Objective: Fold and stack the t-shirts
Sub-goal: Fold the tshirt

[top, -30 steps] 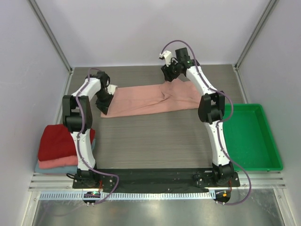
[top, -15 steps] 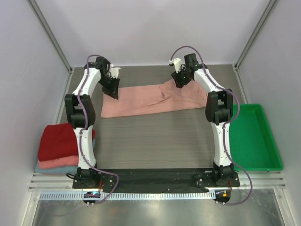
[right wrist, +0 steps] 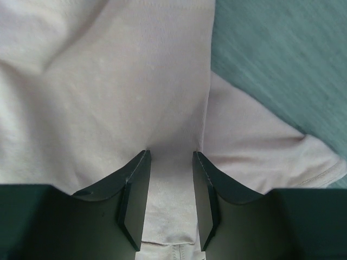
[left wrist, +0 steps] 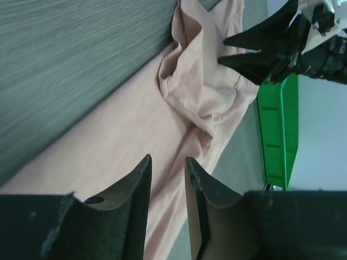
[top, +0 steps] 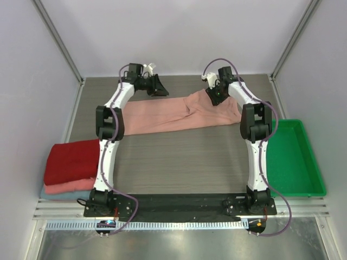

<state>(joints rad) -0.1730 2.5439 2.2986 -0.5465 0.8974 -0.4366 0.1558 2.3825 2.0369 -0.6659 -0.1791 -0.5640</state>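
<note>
A dusty-pink t-shirt, folded into a long band, lies across the back of the table; its creased right end shows in the left wrist view. My left gripper hovers over the band's back edge, open by a narrow gap with nothing between its fingers. My right gripper rests tips-down on the shirt's right part, jaws apart with flat cloth and a hem between them. At the near left stands a stack of folded t-shirts: dark red on salmon-pink on light-blue.
A green plastic tray sits at the right edge of the table, also seen as the green tray past the shirt. Grey walls and metal corner posts close the back and sides. Dark wood-grain tabletop lies between shirt and arm bases.
My left gripper left the shirt's left end, widened, and swung back and right. My right gripper came down from above the back edge onto the shirt and narrowed a little.
</note>
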